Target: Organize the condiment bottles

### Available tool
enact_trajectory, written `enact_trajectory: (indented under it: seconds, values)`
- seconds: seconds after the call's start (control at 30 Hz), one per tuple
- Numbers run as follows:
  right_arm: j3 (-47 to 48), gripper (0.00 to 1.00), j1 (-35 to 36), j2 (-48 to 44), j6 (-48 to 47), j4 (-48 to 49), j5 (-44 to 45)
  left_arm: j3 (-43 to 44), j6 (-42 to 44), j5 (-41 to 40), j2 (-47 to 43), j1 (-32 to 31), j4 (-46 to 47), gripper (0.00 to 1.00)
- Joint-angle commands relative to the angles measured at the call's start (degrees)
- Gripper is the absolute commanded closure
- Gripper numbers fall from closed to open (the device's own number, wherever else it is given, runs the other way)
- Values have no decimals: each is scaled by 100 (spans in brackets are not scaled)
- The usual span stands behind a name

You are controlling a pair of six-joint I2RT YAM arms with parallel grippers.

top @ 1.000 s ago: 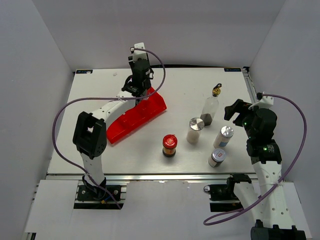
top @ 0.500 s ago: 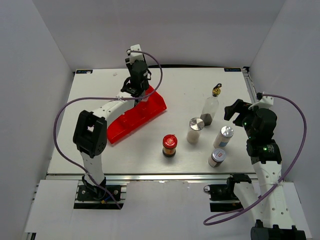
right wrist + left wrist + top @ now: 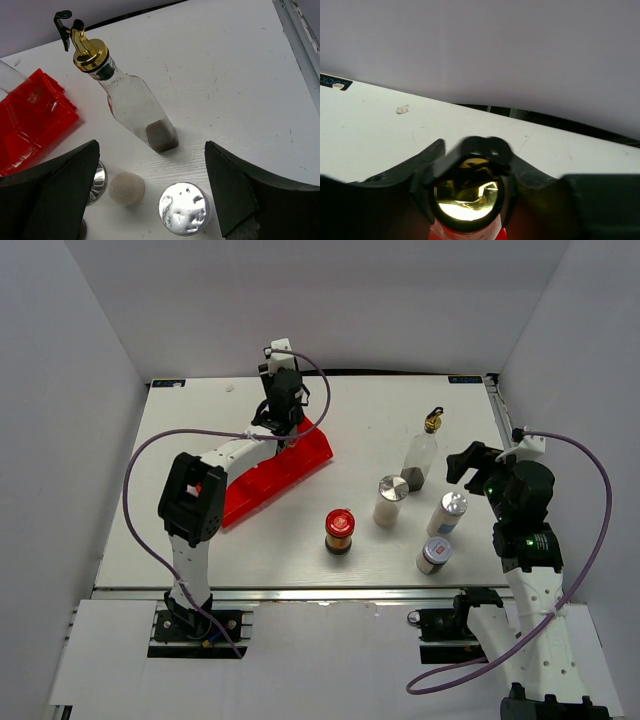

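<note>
The step in hand looks like seating the first tall clear glass bottle with a gold pourer point(image 3: 468, 197) into the red divided plastic tray point(image 3: 265, 478). The left gripper point(image 3: 281, 420), above centre-left in the overhead view, is opening around that bottle's neck. Its wrist camera shows the gold cap between the two dark fingers point(image 3: 427, 160), with red plastic directly beneath. So the bottle stands at the tray's upper end, inside the jaws; whether its base rests on the tray floor cannot be told.

The next move, as I judge it, is to finish letting go and rise straight up, so the tall bottle does not tip — then fetch another.

The right gripper point(image 3: 466, 460) hangs at mid-right with its jaws wide apart, holding nothing. Just left of it stands the second glass bottle point(image 3: 421, 456). Below that are three white silver-lidded shakers point(image 3: 389, 500) and, at lower centre, the red-lidded dark jar point(image 3: 339, 530) — all on the white table point(image 3: 200, 420), well apart from the tray.
</note>
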Motion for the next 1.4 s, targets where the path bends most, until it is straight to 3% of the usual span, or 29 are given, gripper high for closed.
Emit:
enact_trajectory:
  seconds: [0.0,0.03,0.07,0.13,0.17,0.2,0.53,0.63,0.87,1.2,1.37]
  values:
    - [-33,11,-29,-26,-43,302,-214,276,39,-15,-180,38,294,45]
    - [-33,11,-29,-17,-52,302,-240,268,31,-6,-189,38,276,40]
    - [-41,11,-29,-17,-60,345,-345,259,22,11,-198,38,250,26]
    - [-59,11,-29,-34,-104,407,-469,189,-31,29,-259,38,215,15]
    - [-68,11,-20,-43,-113,459,-643,136,-57,38,-294,38,232,4]
    - [-68,11,-29,-69,-131,486,-723,83,-84,64,-329,38,276,2]
    - [-147,10,-29,-175,-333,802,-1145,-347,-382,776,-830,38,-57,2]
    - [-130,10,-29,-105,-429,943,-1741,-488,-374,1065,-1050,38,-198,2]
    - [151,11,-20,719,-632,1311,-2139,-647,-286,1619,-1577,38,-786,2]
    - [635,11,164,2092,-886,1829,-1489,-664,-312,1980,-2315,38,-2140,2]
    - [741,12,410,2584,-1281,2182,-1392,-1504,-742,1586,-3410,38,-2528,2]
